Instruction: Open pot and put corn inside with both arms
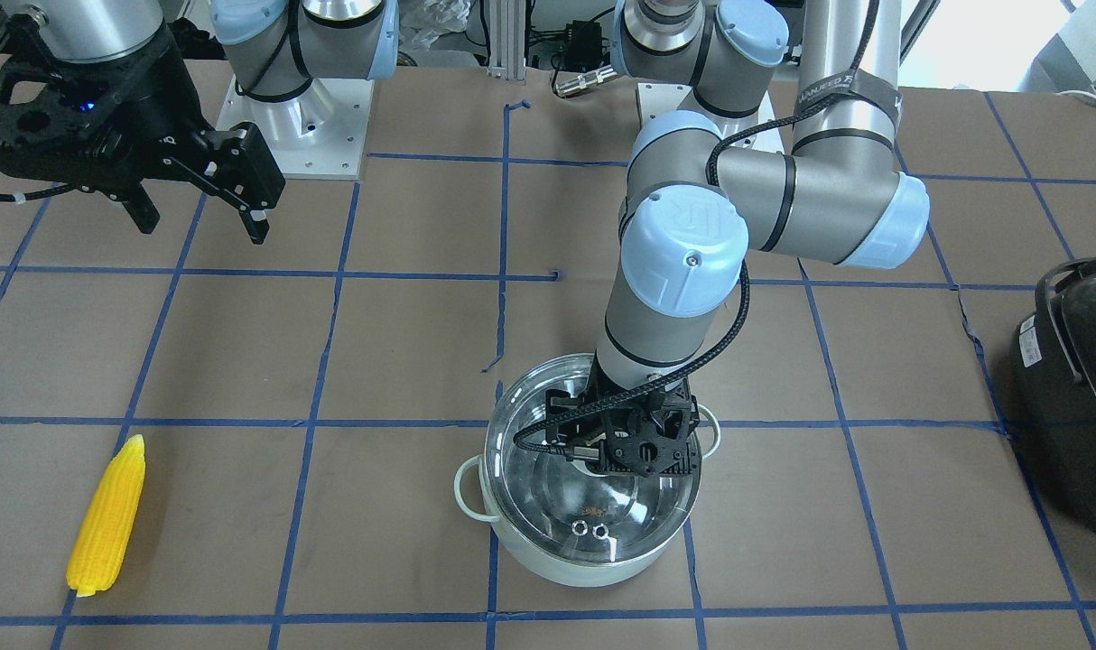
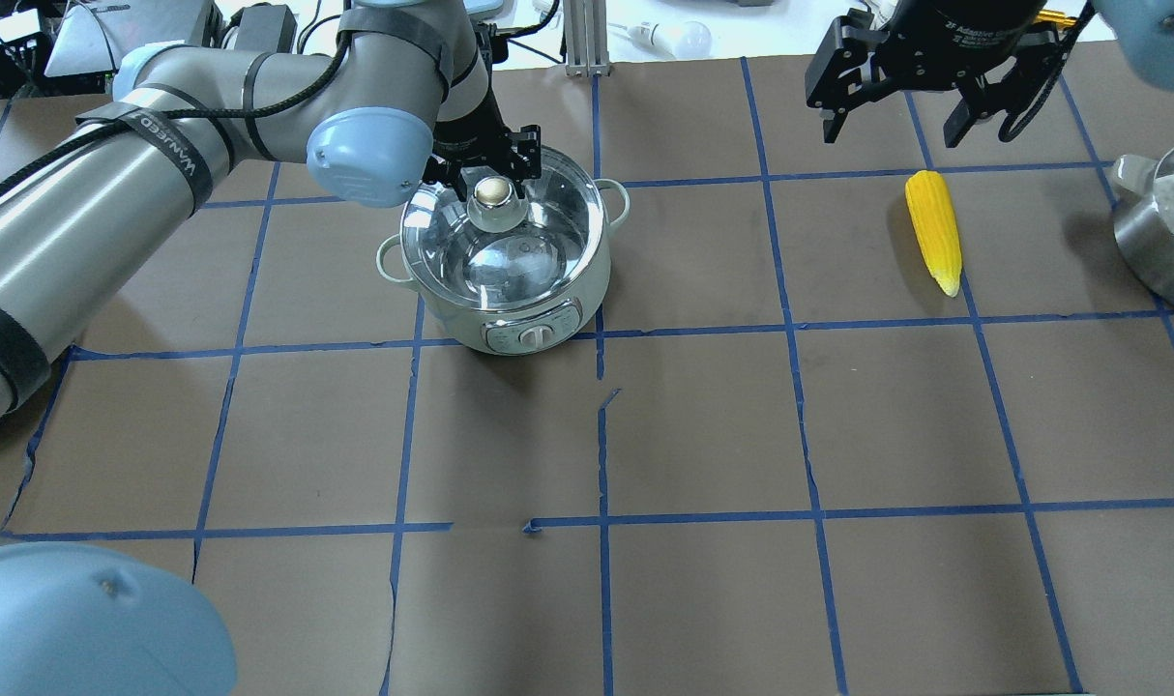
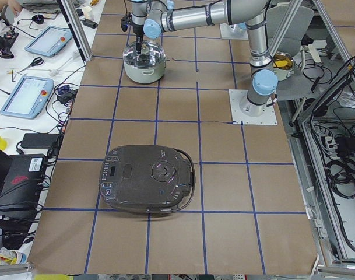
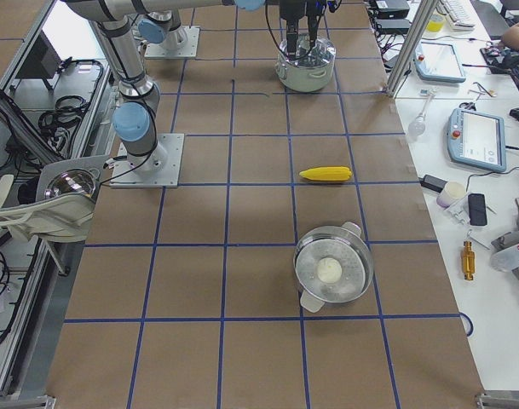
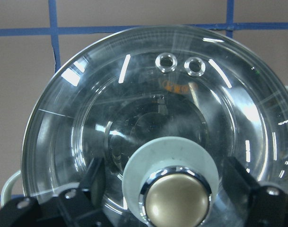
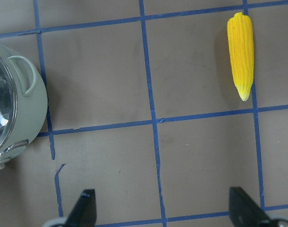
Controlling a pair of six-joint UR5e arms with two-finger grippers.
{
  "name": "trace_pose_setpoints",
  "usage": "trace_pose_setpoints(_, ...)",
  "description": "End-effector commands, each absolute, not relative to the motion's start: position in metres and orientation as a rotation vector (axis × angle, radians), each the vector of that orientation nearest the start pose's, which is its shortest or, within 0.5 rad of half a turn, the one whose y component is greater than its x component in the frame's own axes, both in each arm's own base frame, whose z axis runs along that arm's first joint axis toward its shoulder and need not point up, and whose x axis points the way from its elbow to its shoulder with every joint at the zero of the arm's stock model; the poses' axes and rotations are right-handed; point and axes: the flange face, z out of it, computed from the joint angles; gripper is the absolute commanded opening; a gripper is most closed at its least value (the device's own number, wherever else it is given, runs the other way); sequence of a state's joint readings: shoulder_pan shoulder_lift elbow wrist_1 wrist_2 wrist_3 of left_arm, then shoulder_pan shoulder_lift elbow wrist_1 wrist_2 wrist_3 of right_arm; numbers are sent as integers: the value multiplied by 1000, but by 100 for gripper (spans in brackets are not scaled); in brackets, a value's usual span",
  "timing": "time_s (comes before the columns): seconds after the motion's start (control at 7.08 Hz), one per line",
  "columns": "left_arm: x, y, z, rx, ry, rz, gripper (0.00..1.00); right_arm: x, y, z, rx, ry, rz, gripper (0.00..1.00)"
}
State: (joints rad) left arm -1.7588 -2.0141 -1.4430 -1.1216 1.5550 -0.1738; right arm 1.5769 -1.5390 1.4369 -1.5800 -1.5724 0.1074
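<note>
- Toward the table's (image 2: 703, 435) far edge from the robot, about midway along its length, sits the pot (image 2: 548, 311) with its lid (image 2: 524, 253) on.
- Opening the pot is the step in hand. The left gripper (image 5: 165, 187) is down over the lid, its fingers (image 5: 91, 185) standing either side of the knob (image 5: 176, 198) with a little gap showing on each side, so it brackets the knob without pinching it.
- As I judge it, the next move calls for those fingers to close squarely on the knob and lift straight up. After that the lid needs carrying off to one side.
- The corn (image 2: 933, 230) lies flat near the same far edge, well apart from the pot and towards the robot's right end of the table.
- The right gripper (image 1: 203, 215) hangs spread wide and empty above the table, back from the corn on the robot's side and not touching it.
- The pot is round with a pale mint wall, two small loop handles and a shiny steel inside.
- The lid is a clear glass dome with two small vent holes. Its knob is smooth brassy metal on a pale collar, likely slippery to grip.
- The corn is bright yellow, ridged in kernel rows and tapers to a point.
</note>
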Motion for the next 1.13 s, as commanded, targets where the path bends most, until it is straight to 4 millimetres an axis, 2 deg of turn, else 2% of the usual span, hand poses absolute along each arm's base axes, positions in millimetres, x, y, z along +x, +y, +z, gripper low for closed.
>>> trace_pose_setpoints(0.0,-261,-625,343,32,3184,-207,66,136,-513,540,159,3128,-175,100)
trace_pose_setpoints(0.14,-262,-620,348,37,3184,-182,54,136,-513,540,159,3130,-173,100)
trace_pose_setpoints(0.42,-261,-617,350,36,3183,-160,41,135,-515,536,161,3130,-169,100)
trace_pose_setpoints(0.57,-262,-618,346,36,3184,-153,37,135,-515,536,161,3130,-168,100)
trace_pose_setpoints(0.71,-261,-619,357,36,3177,-184,35,136,-515,537,159,3129,-168,100)
trace_pose_setpoints(0.85,-254,-618,379,36,3175,-214,34,136,-515,538,159,3129,-163,100)
trace_pose_setpoints(0.99,-247,-616,416,26,3172,-191,34,136,-515,538,159,3129,-166,100)
